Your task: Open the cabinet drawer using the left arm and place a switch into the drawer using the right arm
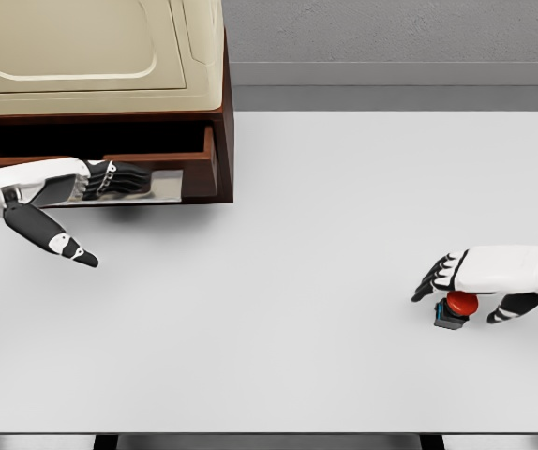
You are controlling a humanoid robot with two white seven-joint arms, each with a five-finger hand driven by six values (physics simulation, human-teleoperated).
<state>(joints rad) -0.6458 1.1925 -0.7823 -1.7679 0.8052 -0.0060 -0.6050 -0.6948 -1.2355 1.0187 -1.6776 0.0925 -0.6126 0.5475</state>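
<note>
Sitting on the white worktop (297,281) near its right edge, the switch (455,309) shows a red round cap on a small dark base. The right hand (475,281) is directly over it, palm down, its arm coming in from the right edge. Its dark fingers (435,279) curl down on the switch's left and the thumb (513,307) reaches down on its right, so the switch lies between them. Whether they actually press on it cannot be told; the red cap seems to touch the underside of the palm.

Well apart from this, at the upper left, stands a brown cabinet (224,141) with a cream appliance (100,52) on top. Its drawer (171,173) is pulled out toward the robot, showing a dark gap behind the front panel and a pale metallic strip along the lower edge. The left hand (82,187) reaches in from the left edge, with its 4 fingers (124,178) stretched flat against the drawer front and the thumb (58,239) splayed down and away over the worktop, holding nothing.

A grey wall (391,33) runs behind the worktop.
</note>
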